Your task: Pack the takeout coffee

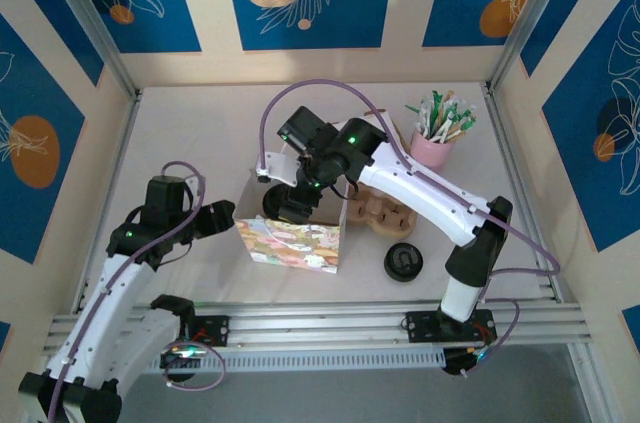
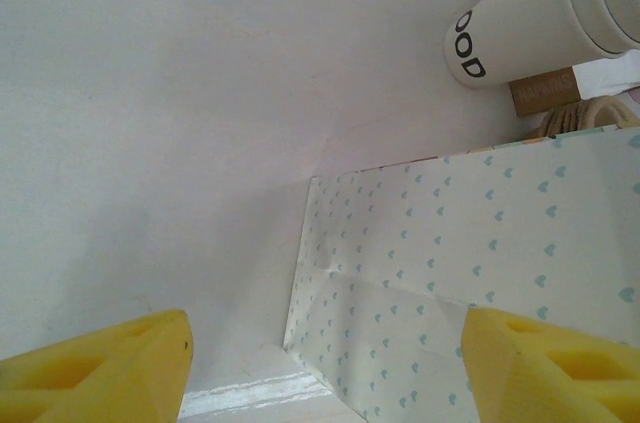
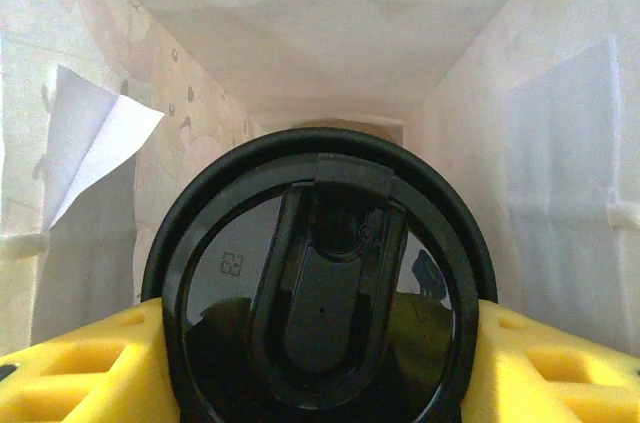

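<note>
On the left of the desk (image 1: 200,133), my left end effector (image 1: 215,215) hangs with its fingers (image 2: 100,368) spread, just beside the patterned paper bag (image 1: 290,243). At the bag's mouth, my right end effector (image 1: 298,205) is clenched on the takeout coffee (image 3: 320,283), held down inside the bag's white walls. Further right, a loose black lid (image 1: 403,262) lies on the desk.

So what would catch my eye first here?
The right gripper grips the takeout coffee, its black lid large in the right wrist view, inside the white-walled paper bag. From above, the bag's colourful side stands mid-table; a pink cup of sticks sits back right.
</note>
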{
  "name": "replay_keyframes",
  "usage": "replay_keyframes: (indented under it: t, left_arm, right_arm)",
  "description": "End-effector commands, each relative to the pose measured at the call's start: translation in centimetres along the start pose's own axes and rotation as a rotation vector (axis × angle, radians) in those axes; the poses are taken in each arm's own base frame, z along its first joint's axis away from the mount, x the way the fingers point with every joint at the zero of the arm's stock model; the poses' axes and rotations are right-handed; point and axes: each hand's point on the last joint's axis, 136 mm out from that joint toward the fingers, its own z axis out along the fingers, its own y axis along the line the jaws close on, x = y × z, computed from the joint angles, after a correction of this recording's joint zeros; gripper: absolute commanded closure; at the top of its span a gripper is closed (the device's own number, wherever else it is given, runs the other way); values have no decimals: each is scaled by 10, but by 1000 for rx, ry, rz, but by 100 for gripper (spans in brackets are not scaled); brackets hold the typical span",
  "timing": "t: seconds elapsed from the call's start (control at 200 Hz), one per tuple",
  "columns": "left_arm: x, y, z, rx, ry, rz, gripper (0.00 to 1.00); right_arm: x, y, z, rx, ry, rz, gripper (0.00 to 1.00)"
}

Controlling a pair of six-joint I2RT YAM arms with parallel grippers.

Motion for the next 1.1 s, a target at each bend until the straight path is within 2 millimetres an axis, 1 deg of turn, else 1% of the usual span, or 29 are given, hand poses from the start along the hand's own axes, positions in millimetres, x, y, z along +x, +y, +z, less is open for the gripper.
replay_keyframes:
  t: [0.0,0.155,0.675,0.915,1.095]
  left_arm:
    - [-1,3,0,-25,-1,23,28]
    - [-1,6,5,-37,9,12,29]
    - [7,18,18,-69,27,-7,29]
    - [9,24,24,-88,28,-33,30]
    - [14,31,38,-93,22,-100,32]
  right_arm:
    - [6,5,8,-36,30,-11,74]
    - [12,6,19,-41,64,-15,74]
    - [28,9,39,-41,143,-24,74]
    - [31,11,48,-49,168,-23,75]
    - [35,9,56,-52,196,-21,77]
